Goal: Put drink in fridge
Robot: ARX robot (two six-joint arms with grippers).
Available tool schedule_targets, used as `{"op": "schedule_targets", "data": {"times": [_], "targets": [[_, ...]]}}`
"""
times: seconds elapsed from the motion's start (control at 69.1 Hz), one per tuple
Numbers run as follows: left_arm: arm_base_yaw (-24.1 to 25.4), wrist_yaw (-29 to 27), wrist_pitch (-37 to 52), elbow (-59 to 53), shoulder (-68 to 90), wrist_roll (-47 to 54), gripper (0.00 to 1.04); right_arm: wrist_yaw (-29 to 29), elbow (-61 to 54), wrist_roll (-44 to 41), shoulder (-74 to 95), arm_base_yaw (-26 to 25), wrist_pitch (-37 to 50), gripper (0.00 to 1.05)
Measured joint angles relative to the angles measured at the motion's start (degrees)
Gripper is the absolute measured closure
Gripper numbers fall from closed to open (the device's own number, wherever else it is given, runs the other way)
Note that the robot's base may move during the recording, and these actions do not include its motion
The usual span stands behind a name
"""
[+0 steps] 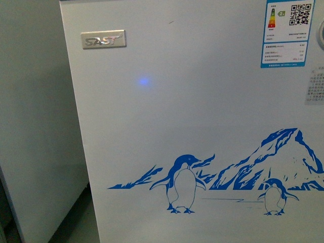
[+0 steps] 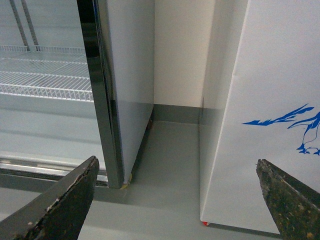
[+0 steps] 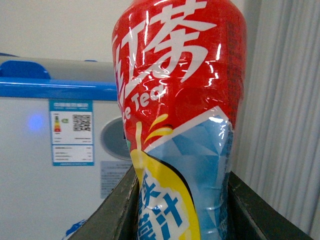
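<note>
The fridge fills the front view: a white front with a silver SAST badge, blue penguins and a mountain. Neither gripper shows there. In the right wrist view my right gripper is shut on the drink bottle, an iced tea with a red, blue and yellow label, held upright. Behind it is the fridge with its blue top rim. In the left wrist view my left gripper is open and empty, low above the floor, next to the fridge's corner.
A grey upright cabinet with wire shelves stands left of the fridge, with a narrow floor gap between them. An energy label is on the fridge front. A pale curtain hangs beside the bottle.
</note>
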Motion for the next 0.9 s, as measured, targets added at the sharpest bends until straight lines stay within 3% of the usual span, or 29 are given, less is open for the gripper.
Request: {"op": "schedule_targets", "data": {"times": [0.145,0.897], "targets": [[0.00,0.00,0.00,0.00,0.00,0.00,0.08,-1.60,0.00,1.51,-0.09,-3.74,-0.68,0.67],[0.00,0.00,0.00,0.00,0.00,0.00,0.08,-1.49,-0.28,2.75,-0.15,-2.93,-1.40,0.67]]}}
